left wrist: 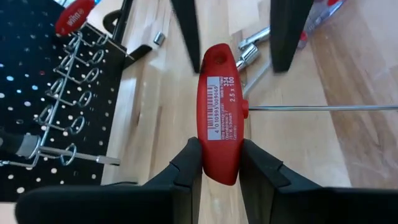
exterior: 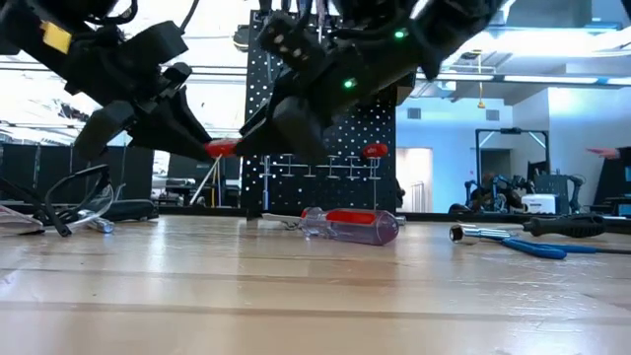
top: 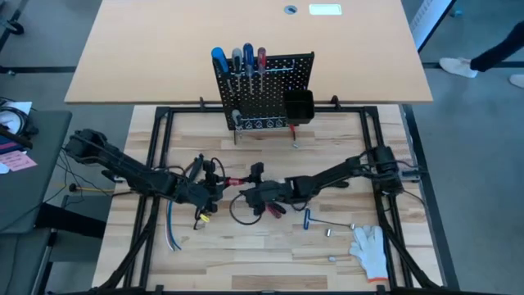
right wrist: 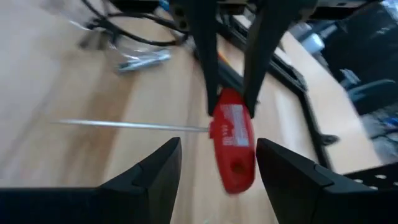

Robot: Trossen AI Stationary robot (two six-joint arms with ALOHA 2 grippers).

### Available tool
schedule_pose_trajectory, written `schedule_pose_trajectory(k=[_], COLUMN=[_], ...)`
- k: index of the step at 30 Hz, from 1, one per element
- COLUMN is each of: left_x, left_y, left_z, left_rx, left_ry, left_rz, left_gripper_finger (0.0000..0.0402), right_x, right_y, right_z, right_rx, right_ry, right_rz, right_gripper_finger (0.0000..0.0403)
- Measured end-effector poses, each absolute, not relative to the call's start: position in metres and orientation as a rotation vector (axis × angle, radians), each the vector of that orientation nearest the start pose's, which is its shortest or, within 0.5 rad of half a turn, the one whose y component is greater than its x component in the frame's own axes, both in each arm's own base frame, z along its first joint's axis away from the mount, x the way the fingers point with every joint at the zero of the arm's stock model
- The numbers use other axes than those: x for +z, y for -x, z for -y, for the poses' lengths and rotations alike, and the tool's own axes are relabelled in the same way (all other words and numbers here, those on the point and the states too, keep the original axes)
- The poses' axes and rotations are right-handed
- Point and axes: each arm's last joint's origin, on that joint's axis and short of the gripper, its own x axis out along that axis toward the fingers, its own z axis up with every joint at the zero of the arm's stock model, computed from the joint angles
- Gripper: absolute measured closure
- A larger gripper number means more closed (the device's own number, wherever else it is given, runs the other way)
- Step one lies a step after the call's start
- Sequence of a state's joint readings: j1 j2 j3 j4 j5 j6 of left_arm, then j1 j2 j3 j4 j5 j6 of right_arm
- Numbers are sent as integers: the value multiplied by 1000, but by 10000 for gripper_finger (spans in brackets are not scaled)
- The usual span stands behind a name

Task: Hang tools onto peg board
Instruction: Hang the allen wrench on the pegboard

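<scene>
A red T-handle key (left wrist: pixel 219 106) with a thin steel shaft (left wrist: pixel 311 107) hangs above the table's middle, and my left gripper (left wrist: pixel 219 155) is shut on it. My right gripper (right wrist: pixel 217 149) faces it from the table's right, open. Its fingers (left wrist: pixel 283 31) stand on either side of the handle's free end (right wrist: pixel 236 174) without touching it. The black peg board (top: pixel 264 90) stands upright at the table's far edge. It has several screwdrivers (top: pixel 237 59) in its top row, another red T-handle (exterior: pixel 375 151) on a hook and a small black bin (top: pixel 298 106). My left gripper pinches one end of the red handle (left wrist: pixel 219 174) between its two fingers, one on each narrow side, with the labelled face in view. The fingers come slanting down from the table's left and lie along the handle. The key is lifted clear, its shaft sticking out sideways.
A clear screwdriver with a red core (exterior: pixel 350 225) lies on the table under the arms. A blue-handled key (top: pixel 309 220), small metal bits (top: pixel 327 232) and a white glove (top: pixel 372 250) lie near the right front. Coloured cables (top: pixel 176 225) trail at the left.
</scene>
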State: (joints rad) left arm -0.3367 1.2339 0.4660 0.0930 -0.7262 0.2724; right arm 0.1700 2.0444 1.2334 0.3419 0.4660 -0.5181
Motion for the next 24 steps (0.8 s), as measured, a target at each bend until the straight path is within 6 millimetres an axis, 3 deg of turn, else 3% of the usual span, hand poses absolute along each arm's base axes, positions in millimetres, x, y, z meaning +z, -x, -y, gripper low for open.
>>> schedule_pose_trajectory(k=[9, 19, 24], left_x=[170, 170, 170], left_y=[-215, -215, -215], left_z=[55, 55, 55], left_rx=[294, 287, 287], left_ry=[-596, -590, -587], left_rz=[-632, -630, -631], left_gripper_finger=[335, 335, 335], right_x=[157, 157, 157], right_y=[-437, -438, -438], right_z=[-61, -57, -57], right_rx=[-256, -210, -208], right_ry=[692, 645, 644], right_rz=[-568, -556, -555], right_gripper_finger=[196, 281, 302])
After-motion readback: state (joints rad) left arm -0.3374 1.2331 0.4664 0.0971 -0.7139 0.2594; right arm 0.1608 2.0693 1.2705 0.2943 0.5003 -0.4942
